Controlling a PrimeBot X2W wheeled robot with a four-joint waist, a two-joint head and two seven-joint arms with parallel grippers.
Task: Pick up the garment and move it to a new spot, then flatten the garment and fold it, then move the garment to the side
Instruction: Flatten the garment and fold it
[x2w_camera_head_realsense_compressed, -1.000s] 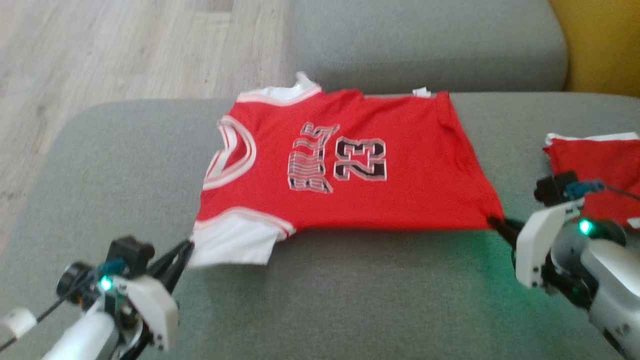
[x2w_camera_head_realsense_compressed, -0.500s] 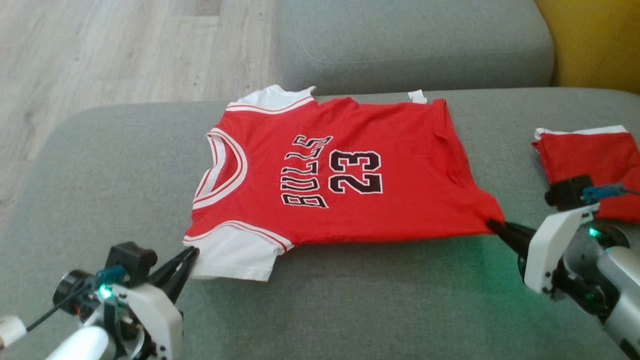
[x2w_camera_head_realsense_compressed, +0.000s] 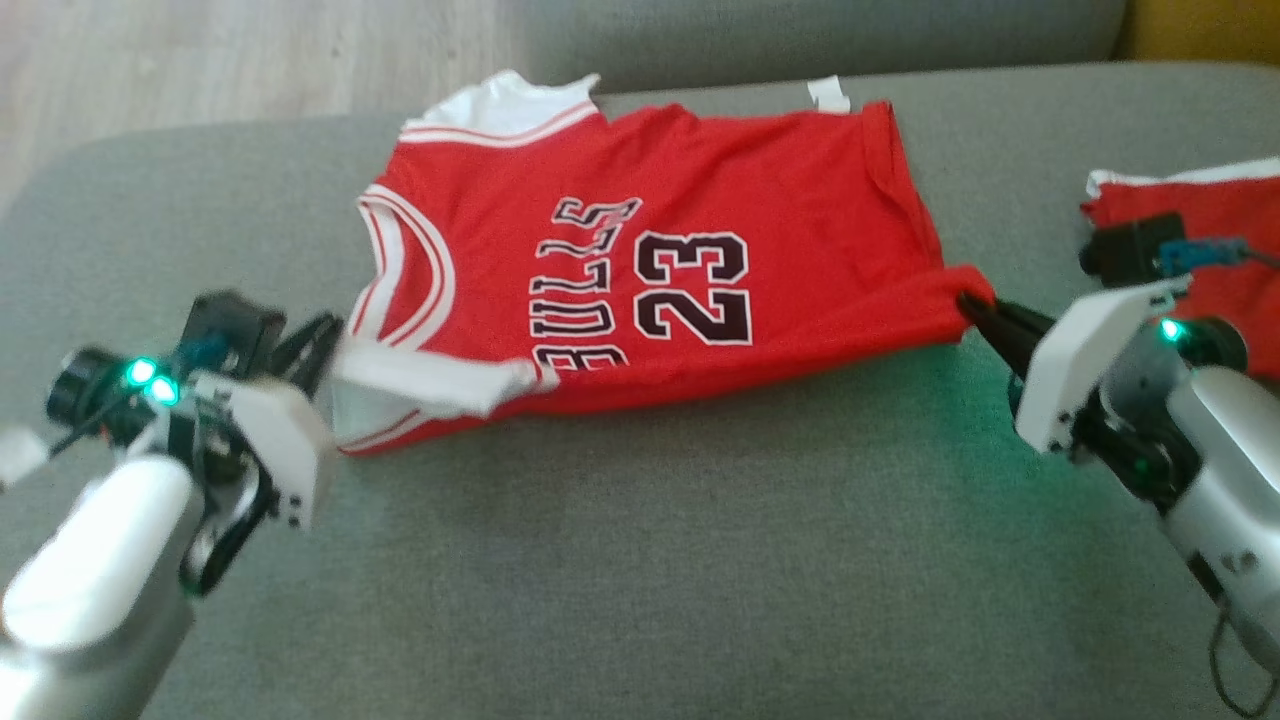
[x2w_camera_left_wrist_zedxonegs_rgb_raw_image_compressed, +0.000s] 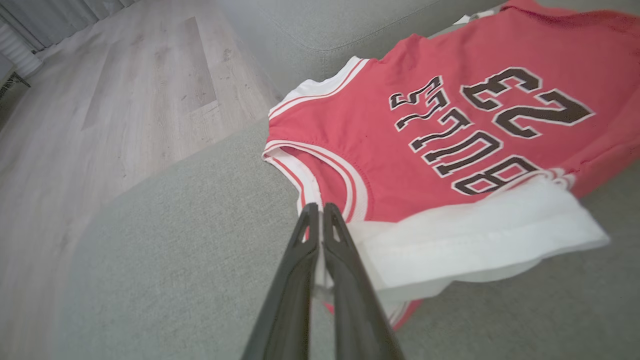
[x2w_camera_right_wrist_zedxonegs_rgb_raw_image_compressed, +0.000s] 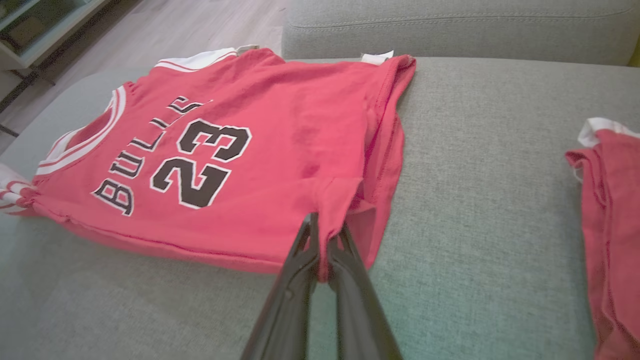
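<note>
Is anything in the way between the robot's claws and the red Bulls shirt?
Nothing is. The left gripper is shut on the white sleeve of the red shirt, and the right gripper is shut on its hem corner. A second red garment lies apart to the right on the grey cushion.

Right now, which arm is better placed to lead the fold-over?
Left, probably. The left gripper holds the white sleeve lapped over the jersey; the right gripper only pinches the hem corner at the near edge.
</note>
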